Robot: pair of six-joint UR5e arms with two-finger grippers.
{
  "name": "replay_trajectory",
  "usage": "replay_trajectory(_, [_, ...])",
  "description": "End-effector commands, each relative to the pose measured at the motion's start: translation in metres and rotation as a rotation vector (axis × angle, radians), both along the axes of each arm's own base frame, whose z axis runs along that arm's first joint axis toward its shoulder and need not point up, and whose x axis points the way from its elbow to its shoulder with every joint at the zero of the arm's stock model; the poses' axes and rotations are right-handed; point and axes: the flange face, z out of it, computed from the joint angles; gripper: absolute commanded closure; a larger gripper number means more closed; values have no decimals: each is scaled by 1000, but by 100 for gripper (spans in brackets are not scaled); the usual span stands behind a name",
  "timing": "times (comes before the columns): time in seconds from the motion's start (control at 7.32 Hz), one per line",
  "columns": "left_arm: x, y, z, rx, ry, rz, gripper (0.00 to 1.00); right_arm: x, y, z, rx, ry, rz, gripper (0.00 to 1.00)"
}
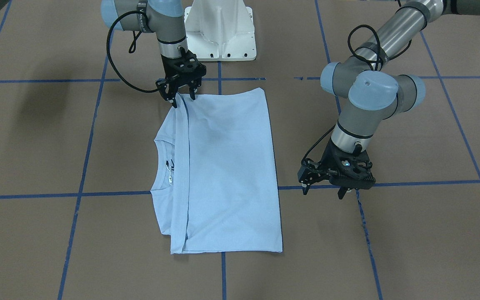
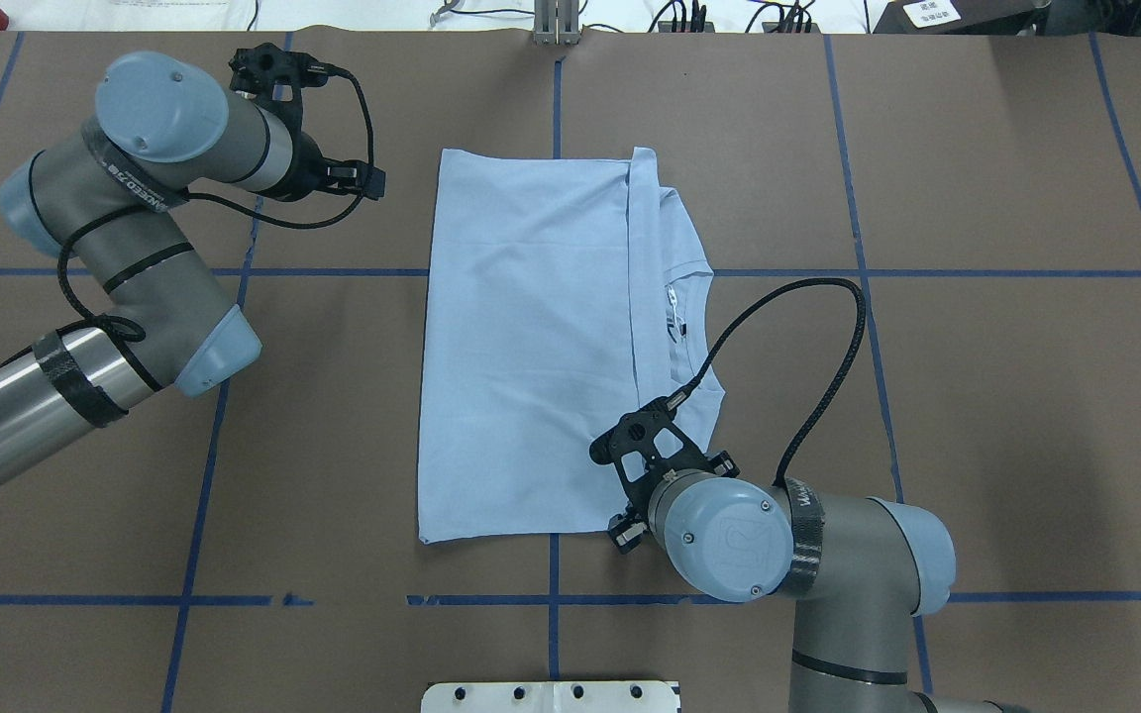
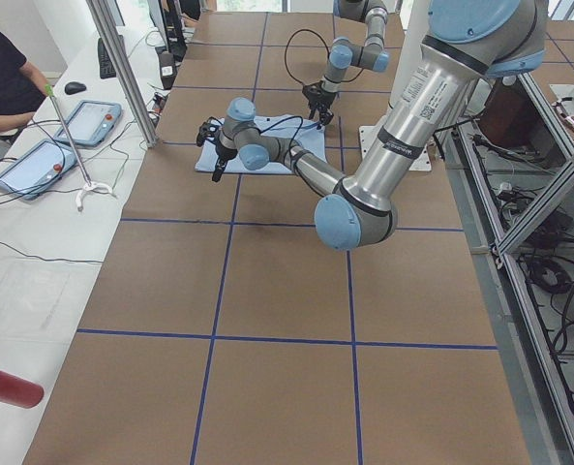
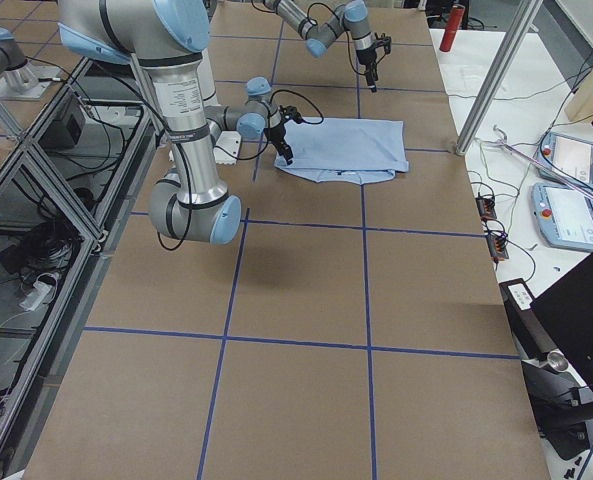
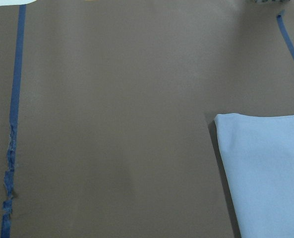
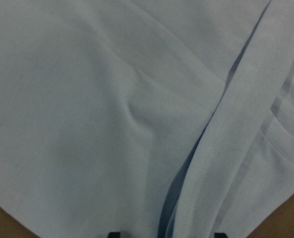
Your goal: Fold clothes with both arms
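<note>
The pale light-blue T-shirt (image 1: 227,166) lies flat on the brown table, its lower part folded up to the collar (image 1: 166,171), where the label and white tag show. The chest print is hidden. It also shows in the overhead view (image 2: 531,337). My right gripper (image 1: 183,100) is open and stands straight down over the shirt's corner nearest the robot, at the folded hem. In the right wrist view the hem (image 6: 221,134) runs between its two spread fingertips. My left gripper (image 1: 324,192) is open and empty, above bare table beside the shirt's folded edge. The left wrist view shows only a shirt corner (image 5: 265,168).
The white pedestal base (image 1: 221,33) stands at the table's robot side. Blue tape lines (image 1: 81,166) cross the brown table. In the exterior left view, a side table with tablets (image 3: 35,165) and a seated person lies beyond the table's far edge.
</note>
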Motion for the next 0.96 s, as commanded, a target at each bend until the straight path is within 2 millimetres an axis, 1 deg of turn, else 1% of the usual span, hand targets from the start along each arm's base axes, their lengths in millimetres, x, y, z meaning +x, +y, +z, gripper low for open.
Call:
replay_trajectory(0.0, [1, 0, 0, 1, 2, 1, 0, 4, 0, 0, -4, 11, -1, 43])
replay_trajectory(0.27, [1, 0, -1, 3, 4, 1, 0, 7, 0, -2, -5, 12, -3, 54])
replay_trajectory(0.41, [1, 0, 0, 2, 3, 1, 0, 6, 3, -1, -6, 13, -6, 58])
replay_trajectory(0.55, [3, 0, 2, 0, 1, 3, 0, 5, 4, 0, -7, 15, -8, 65])
replay_trajectory(0.68, [3, 0, 2, 0, 1, 3, 0, 4, 5, 0, -7, 15, -11, 67])
replay_trajectory(0.82, [3, 0, 2, 0, 1, 3, 0, 4, 6, 1, -8, 18, -13, 72])
